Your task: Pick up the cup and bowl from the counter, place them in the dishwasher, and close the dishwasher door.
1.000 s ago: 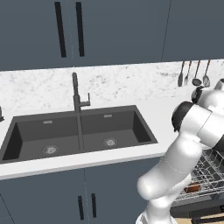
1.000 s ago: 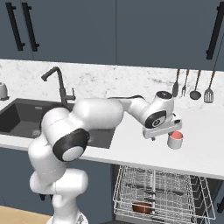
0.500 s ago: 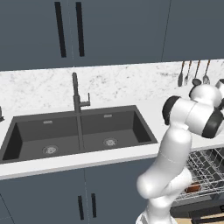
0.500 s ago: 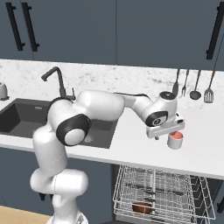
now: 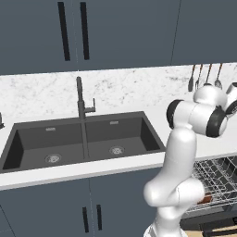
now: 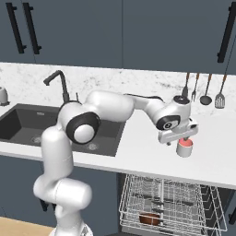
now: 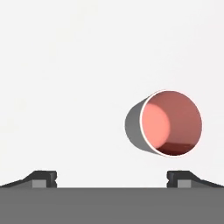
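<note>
The cup (image 6: 185,148), a short grey-white cylinder with a red inside, stands upright on the white counter (image 6: 138,150) right of the sink. My gripper (image 6: 181,137) hovers just above it, pointing down. In the hand view the cup (image 7: 168,123) lies off to the right, in line with the right fingertip (image 7: 180,177). The gripper (image 7: 111,177) is open with nothing between its fingers. Below the counter the dishwasher rack (image 6: 166,203) is pulled out, and a reddish-brown bowl (image 6: 148,218) lies in it.
The dark double sink (image 5: 83,141) and its tap (image 5: 81,99) lie to the left. Utensils (image 6: 206,90) hang on the wall behind the cup. The wire rack (image 5: 217,180) juts out beside my base. Blue-grey cupboards (image 5: 92,208) run under the sink.
The arm has risen and straightened, and the hand has shifted slightly toward the cup. The cup has not moved and the gripper stays open.
</note>
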